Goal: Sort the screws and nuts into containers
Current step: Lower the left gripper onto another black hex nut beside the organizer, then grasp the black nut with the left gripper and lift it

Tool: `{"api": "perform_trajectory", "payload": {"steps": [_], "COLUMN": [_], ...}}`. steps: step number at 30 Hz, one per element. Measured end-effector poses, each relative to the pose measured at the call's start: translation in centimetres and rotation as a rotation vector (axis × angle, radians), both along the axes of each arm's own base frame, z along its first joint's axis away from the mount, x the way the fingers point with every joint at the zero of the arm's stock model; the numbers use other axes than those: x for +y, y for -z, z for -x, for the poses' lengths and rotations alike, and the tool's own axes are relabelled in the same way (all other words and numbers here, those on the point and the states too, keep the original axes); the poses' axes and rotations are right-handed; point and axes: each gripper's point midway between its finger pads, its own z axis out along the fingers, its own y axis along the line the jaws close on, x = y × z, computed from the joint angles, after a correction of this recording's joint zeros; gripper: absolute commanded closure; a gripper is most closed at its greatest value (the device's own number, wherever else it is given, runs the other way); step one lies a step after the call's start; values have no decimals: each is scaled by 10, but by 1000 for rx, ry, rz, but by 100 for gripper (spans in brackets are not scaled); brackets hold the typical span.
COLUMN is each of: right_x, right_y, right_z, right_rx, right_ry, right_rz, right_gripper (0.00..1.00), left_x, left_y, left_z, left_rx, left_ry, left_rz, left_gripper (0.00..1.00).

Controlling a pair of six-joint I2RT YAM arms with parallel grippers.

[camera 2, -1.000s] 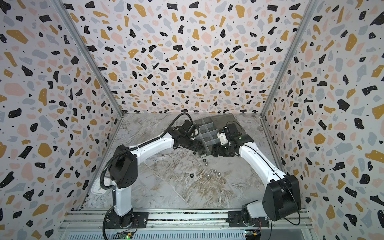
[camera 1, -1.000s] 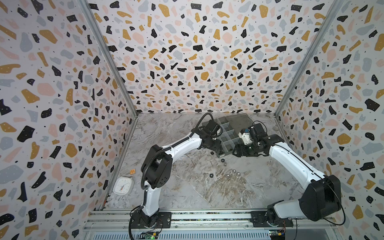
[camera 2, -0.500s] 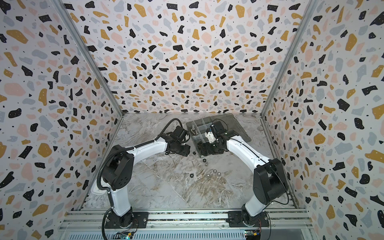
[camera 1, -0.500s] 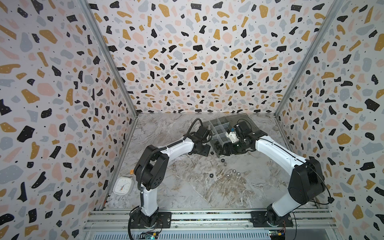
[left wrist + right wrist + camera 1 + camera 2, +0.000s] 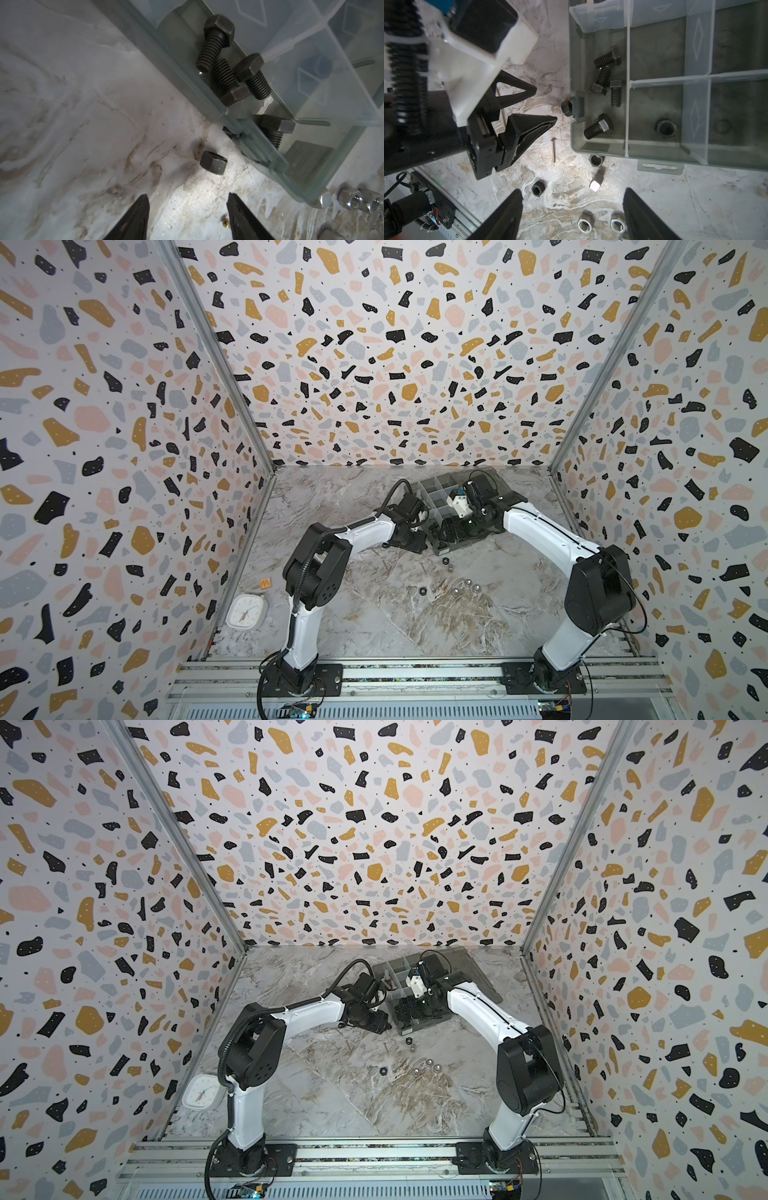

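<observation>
My L jaws released, empty, black nut [image 5: 213,165] on counter [image 5: 83,104] by organiser box [image 5: 259,135]; R jaws released, empty.

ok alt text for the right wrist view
A smoky organiser box holds four black bolts in one compartment, one black nut in the next. The open left gripper points at it; loose nuts, black and silver, lie on the marble table by the open right gripper.

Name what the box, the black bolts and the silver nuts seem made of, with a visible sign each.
Box: probably plastic, smoky and translucent; its contents show through the wall.
Black bolts: likely steel with a dull dark finish; crisp threads, hex heads, hardly any glint.
Silver nuts: likely plated steel; bright highlights on their facets.
</observation>
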Motion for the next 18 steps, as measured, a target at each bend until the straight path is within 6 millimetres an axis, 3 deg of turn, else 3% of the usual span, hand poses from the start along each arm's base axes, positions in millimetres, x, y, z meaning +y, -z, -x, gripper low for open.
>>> {"api": "perform_trajectory", "payload": {"steps": [11,18], "right_x": [-27,-31], "right_y": [1,2], "right_z": [-14,-13], "right_rx": [20,35], "right_ry": [78,87], "right_rz": [-11,-8], "right_gripper": [22,22], "left_x": [-17,-18], "left_y": [2,18], "left_z": [-9,-6], "left_rx": [5,35], "left_ry": [34,40], "left_rz": [42,38], "left_gripper": [45,52]}}
